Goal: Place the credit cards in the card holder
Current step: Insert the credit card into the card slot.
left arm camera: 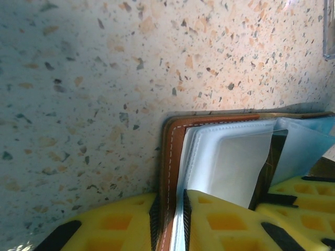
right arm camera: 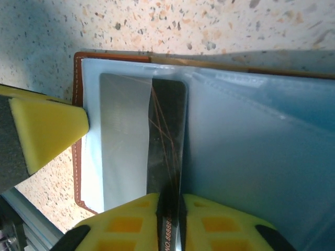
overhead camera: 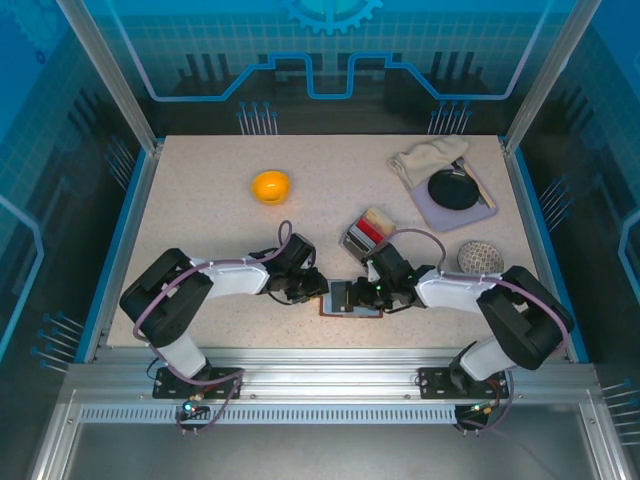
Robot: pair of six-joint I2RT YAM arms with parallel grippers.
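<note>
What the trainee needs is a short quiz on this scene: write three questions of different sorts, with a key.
1. True or false: the left gripper pinches the wallet by its edge.
2. The card in the right gripper is: A red, B black, C white.
3. Fill in: the wallet lies ___ on the table, pockets up.

Key: 1 true; 2 B; 3 open.
</note>
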